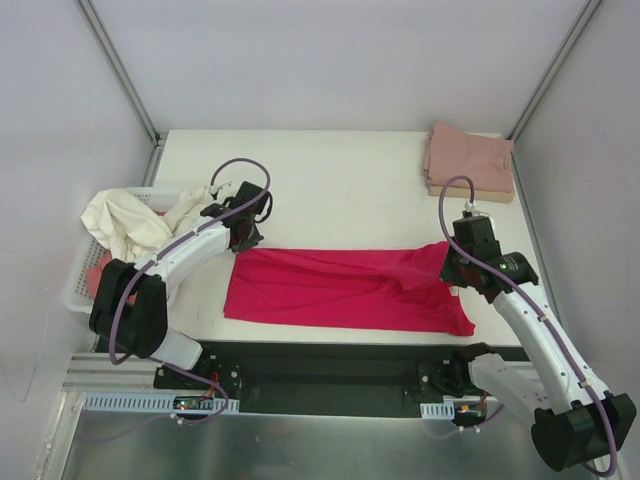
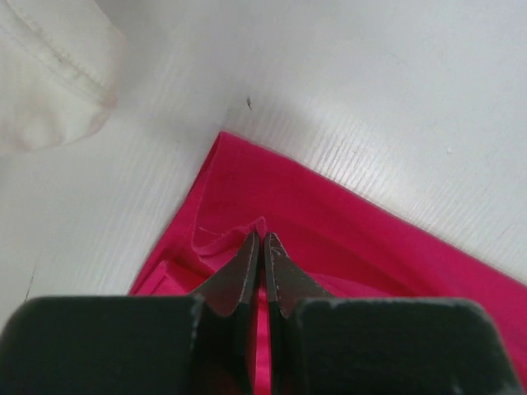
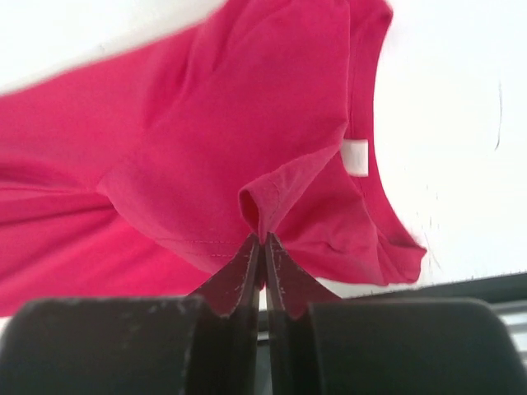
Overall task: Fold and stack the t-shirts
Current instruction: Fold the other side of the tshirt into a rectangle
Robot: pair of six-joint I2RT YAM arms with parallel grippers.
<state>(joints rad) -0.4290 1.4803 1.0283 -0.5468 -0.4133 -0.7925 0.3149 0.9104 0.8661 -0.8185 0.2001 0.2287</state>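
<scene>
A crimson-red t-shirt (image 1: 340,290) lies folded lengthwise into a long strip across the near part of the white table (image 1: 340,190). My left gripper (image 1: 244,238) is shut on its far left corner; the left wrist view shows red fabric (image 2: 329,230) pinched between the closed tips of that gripper (image 2: 263,240). My right gripper (image 1: 452,262) is shut on a fold at the shirt's far right end, lifting it slightly. In the right wrist view the tips of that gripper (image 3: 263,239) pinch a hem loop of the shirt (image 3: 247,140), with the neck label (image 3: 356,156) visible.
A folded dusty pink t-shirt (image 1: 470,152) lies on a tan board (image 1: 480,192) at the table's far right corner. A white lattice basket (image 1: 78,290) off the left edge holds a crumpled cream t-shirt (image 1: 130,220) and a salmon-pink piece (image 1: 100,275).
</scene>
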